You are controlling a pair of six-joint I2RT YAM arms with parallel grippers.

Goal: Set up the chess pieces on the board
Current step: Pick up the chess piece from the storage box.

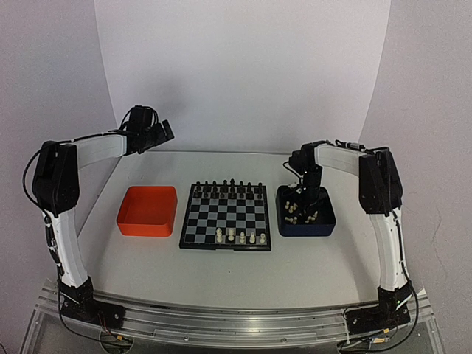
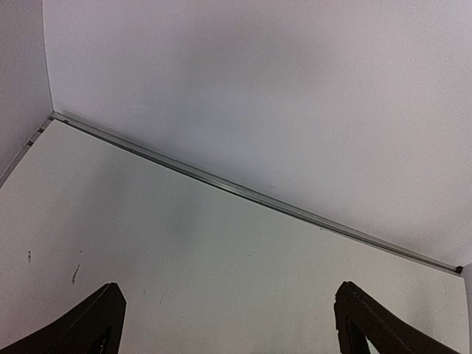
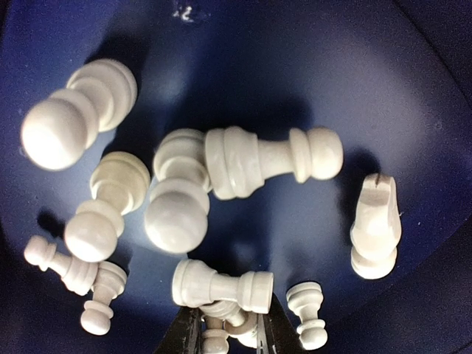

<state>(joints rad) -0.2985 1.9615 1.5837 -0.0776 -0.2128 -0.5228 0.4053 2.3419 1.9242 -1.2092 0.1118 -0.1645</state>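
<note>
Right claw, clenched on a tiny cream-white chess piece in the dark blue tray, to be raised vertically, neighbouring pieces left undisturbed; left claw held released.

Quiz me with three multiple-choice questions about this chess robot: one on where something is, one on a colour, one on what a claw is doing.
1. Where is the right gripper?
A. lifted high in the air
B. down in the dark blue tray
C. parked by its own base

2. Which tray lies left of the board?
A. the orange tray
B. a green tray
C. a yellow tray

3. The left gripper is:
A. shut on a pawn
B. shut on nothing
C. open and empty

Answers:
1 B: the overhead view shows it lowered into that tray, and its own camera looks straight onto the chess pieces lying there.
2 A: the overhead view shows it beside the board's left edge.
3 C: its fingers stand wide apart with only bare table between them.
</note>
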